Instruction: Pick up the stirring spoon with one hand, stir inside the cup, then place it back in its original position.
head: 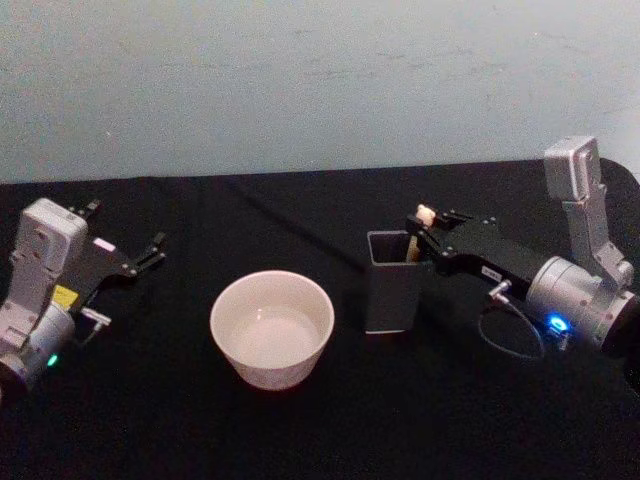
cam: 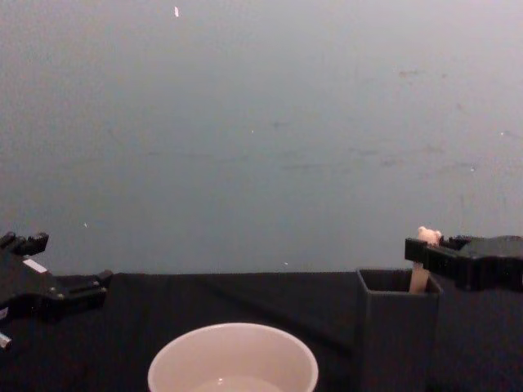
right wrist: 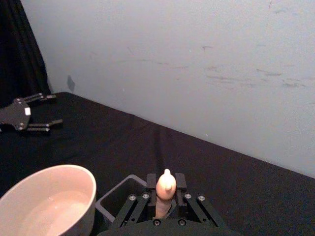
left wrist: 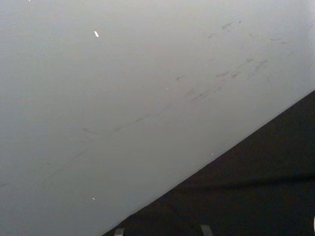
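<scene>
**Right end effector on the spoon handle, spoon in the holder**

My right end effector [head: 428,228] reaches in from the 3 o'clock side of the dark square holder [head: 390,295]. Its fingers are clamped on the cream handle of the stirring spoon [right wrist: 166,189], just under the tiny bear head. The spoon stands nearly upright in the holder, at the 3 o'clock side of the opening. The cup [head: 272,330] sits at the holder's 9 o'clock, near it but not touching. My left end effector [head: 125,225] is parked at about 10 o'clock from the cup, well apart, with its fingers spread.

I judge the spoon to be light and stiff. Its handle is smooth and narrow, so it could pivot or slip in a pinch. The place to hold is where I am now, high on the handle below the head, never on the thin neck. The holder is tall and narrow, so any sideways drag on the lift could tip it. A straight vertical pull looks safest.

The right wrist view shows the handle centred between my fingers, which the head view does not resolve. The head view gives the layout on the black tabletop [head: 200,430]. The chest view shows how little of the handle stands above the holder's rim. The metal bowl is hidden inside the holder
</scene>
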